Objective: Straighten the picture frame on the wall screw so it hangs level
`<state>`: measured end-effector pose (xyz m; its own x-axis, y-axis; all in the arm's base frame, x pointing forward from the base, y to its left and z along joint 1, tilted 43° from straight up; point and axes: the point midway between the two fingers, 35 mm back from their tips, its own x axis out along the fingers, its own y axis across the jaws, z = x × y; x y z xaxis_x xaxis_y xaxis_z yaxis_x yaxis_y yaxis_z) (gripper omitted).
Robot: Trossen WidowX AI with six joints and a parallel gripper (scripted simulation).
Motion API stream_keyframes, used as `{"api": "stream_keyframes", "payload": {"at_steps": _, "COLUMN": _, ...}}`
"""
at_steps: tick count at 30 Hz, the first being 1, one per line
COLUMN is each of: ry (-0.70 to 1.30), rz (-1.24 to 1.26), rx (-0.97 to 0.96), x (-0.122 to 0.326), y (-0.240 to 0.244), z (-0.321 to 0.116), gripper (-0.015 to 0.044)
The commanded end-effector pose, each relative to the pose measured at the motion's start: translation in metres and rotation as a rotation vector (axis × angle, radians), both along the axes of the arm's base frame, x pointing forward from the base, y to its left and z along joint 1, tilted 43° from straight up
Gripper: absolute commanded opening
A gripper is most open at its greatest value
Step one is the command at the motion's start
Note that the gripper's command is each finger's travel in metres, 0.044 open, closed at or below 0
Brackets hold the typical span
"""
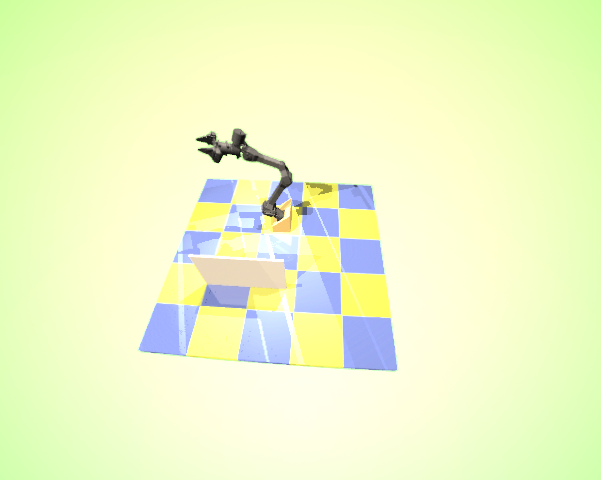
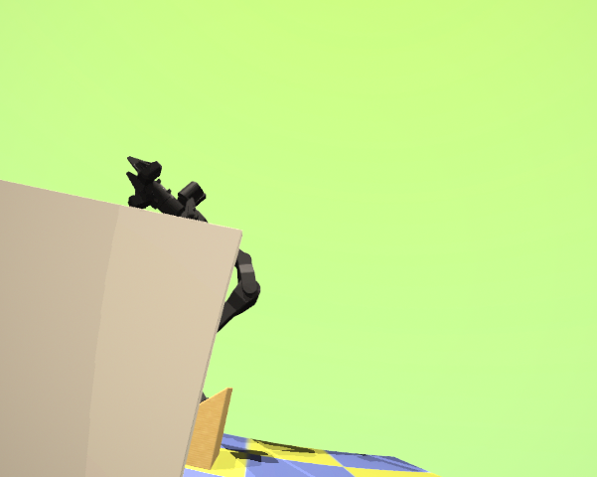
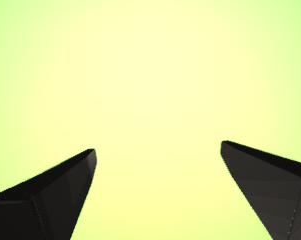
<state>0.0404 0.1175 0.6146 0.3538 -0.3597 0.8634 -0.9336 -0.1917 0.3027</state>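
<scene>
The picture frame, its screw and the notched strip are not visible in any view. A plain beige upright panel (image 1: 243, 272) (image 2: 149, 318) stands in front of the arm in the top and exterior views, showing a bare face; its other side is hidden. Whether the frame hangs level cannot be seen. My gripper (image 1: 197, 144) (image 2: 127, 165) (image 3: 158, 146) is open and empty, its two dark fingers wide apart. It is raised above the level of the panel's top edge, beyond the panel as seen from the top and exterior views. Only plain background shows between the fingers in the wrist view.
An orange wooden angled block (image 1: 282, 225) (image 2: 210, 433) stands by the arm's base. The floor is a blue and yellow checkered mat (image 1: 367, 341) (image 2: 298, 468). In the exterior view the panel hides part of the arm.
</scene>
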Motion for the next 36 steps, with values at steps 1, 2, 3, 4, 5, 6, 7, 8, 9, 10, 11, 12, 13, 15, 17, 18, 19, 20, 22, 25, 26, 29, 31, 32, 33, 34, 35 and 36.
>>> {"api": "stream_keyframes", "payload": {"at_steps": 1, "ry": 0.005, "rz": -0.005, "rx": 0.002, "x": -0.001, "y": -0.002, "z": -0.001, "gripper": 0.0374}}
{"api": "stream_keyframes", "payload": {"at_steps": 2, "ry": 0.021, "rz": -0.021, "rx": 0.007, "x": -0.002, "y": -0.008, "z": -0.004, "gripper": 0.0347}}
{"api": "stream_keyframes", "payload": {"at_steps": 3, "ry": 0.048, "rz": -0.046, "rx": 0.015, "x": -0.004, "y": -0.018, "z": -0.01, "gripper": 0.0321}}
{"api": "stream_keyframes", "payload": {"at_steps": 4, "ry": 0.085, "rz": -0.075, "rx": 0.023, "x": -0.005, "y": -0.031, "z": -0.018, "gripper": 0.0295}}
{"api": "stream_keyframes", "payload": {"at_steps": 5, "ry": 0.123, "rz": -0.103, "rx": 0.029, "x": -0.006, "y": -0.043, "z": -0.025, "gripper": 0.0269}}
{"api": "stream_keyframes", "payload": {"at_steps": 6, "ry": 0.165, "rz": -0.13, "rx": 0.033, "x": -0.005, "y": -0.054, "z": -0.034, "gripper": 0.026}}
{"api": "stream_keyframes", "payload": {"at_steps": 7, "ry": 0.208, "rz": -0.155, "rx": 0.035, "x": -0.004, "y": -0.066, "z": -0.043, "gripper": 0.026}}
{"api": "stream_keyframes", "payload": {"at_steps": 8, "ry": 0.254, "rz": -0.179, "rx": 0.034, "x": -0.002, "y": -0.077, "z": -0.052, "gripper": 0.026}}
{"api": "stream_keyframes", "payload": {"at_steps": 9, "ry": 0.302, "rz": -0.201, "rx": 0.031, "x": 0.001, "y": -0.088, "z": -0.062, "gripper": 0.026}}
{"api": "stream_keyframes", "payload": {"at_steps": 10, "ry": 0.352, "rz": -0.222, "rx": 0.025, "x": 0.004, "y": -0.098, "z": -0.072, "gripper": 0.026}}
{"api": "stream_keyframes", "payload": {"at_steps": 11, "ry": 0.403, "rz": -0.242, "rx": 0.015, "x": 0.008, "y": -0.107, "z": -0.083, "gripper": 0.026}}
{"api": "stream_keyframes", "payload": {"at_steps": 12, "ry": 0.455, "rz": -0.26, "rx": 0.003, "x": 0.013, "y": -0.116, "z": -0.094, "gripper": 0.026}}
{"api": "stream_keyframes", "payload": {"at_steps": 13, "ry": 0.509, "rz": -0.277, "rx": -0.013, "x": 0.018, "y": -0.125, "z": -0.105, "gripper": 0.026}}
{"api": "stream_keyframes", "payload": {"at_steps": 15, "ry": 0.602, "rz": -0.302, "rx": -0.049, "x": 0.028, "y": -0.138, "z": -0.126, "gripper": 0.026}}
{"api": "stream_keyframes", "payload": {"at_steps": 17, "ry": 0.679, "rz": -0.32, "rx": -0.086, "x": 0.038, "y": -0.147, "z": -0.143, "gripper": 0.026}}
{"api": "stream_keyframes", "payload": {"at_steps": 18, "ry": 0.716, "rz": -0.327, "rx": -0.107, "x": 0.042, "y": -0.151, "z": -0.152, "gripper": 0.026}}
{"api": "stream_keyframes", "payload": {"at_steps": 19, "ry": 0.753, "rz": -0.334, "rx": -0.129, "x": 0.047, "y": -0.154, "z": -0.161, "gripper": 0.026}}
{"api": "stream_keyframes", "payload": {"at_steps": 20, "ry": 0.789, "rz": -0.34, "rx": -0.152, "x": 0.052, "y": -0.157, "z": -0.17, "gripper": 0.026}}
{"api": "stream_keyframes", "payload": {"at_steps": 22, "ry": 0.86, "rz": -0.35, "rx": -0.205, "x": 0.062, "y": -0.162, "z": -0.188, "gripper": 0.026}}
{"api": "stream_keyframes", "payload": {"at_steps": 25, "ry": 0.964, "rz": -0.361, "rx": -0.299, "x": 0.077, "y": -0.168, "z": -0.217, "gripper": 0.026}}
{"api": "stream_keyframes", "payload": {"at_steps": 26, "ry": 0.998, "rz": -0.364, "rx": -0.334, "x": 0.082, "y": -0.169, "z": -0.227, "gripper": 0.026}}
{"api": "stream_keyframes", "payload": {"at_steps": 29, "ry": 1.096, "rz": -0.369, "rx": -0.455, "x": 0.098, "y": -0.17, "z": -0.259, "gripper": 0.026}}
{"api": "stream_keyframes", "payload": {"at_steps": 31, "ry": 1.16, "rz": -0.369, "rx": -0.553, "x": 0.109, "y": -0.168, "z": -0.283, "gripper": 0.026}}
{"api": "stream_keyframes", "payload": {"at_steps": 32, "ry": 1.187, "rz": -0.368, "rx": -0.601, "x": 0.114, "y": -0.167, "z": -0.294, "gripper": 0.026}}
{"api": "stream_keyframes", "payload": {"at_steps": 33, "ry": 1.211, "rz": -0.367, "rx": -0.649, "x": 0.118, "y": -0.166, "z": -0.304, "gripper": 0.026}}
{"api": "stream_keyframes", "payload": {"at_steps": 34, "ry": 1.233, "rz": -0.365, "rx": -0.697, "x": 0.122, "y": -0.164, "z": -0.315, "gripper": 0.026}}
{"api": "stream_keyframes", "payload": {"at_steps": 35, "ry": 1.254, "rz": -0.363, "rx": -0.747, "x": 0.126, "y": -0.162, "z": -0.325, "gripper": 0.026}}
{"api": "stream_keyframes", "payload": {"at_steps": 36, "ry": 1.273, "rz": -0.361, "rx": -0.798, "x": 0.13, "y": -0.16, "z": -0.336, "gripper": 0.026}}
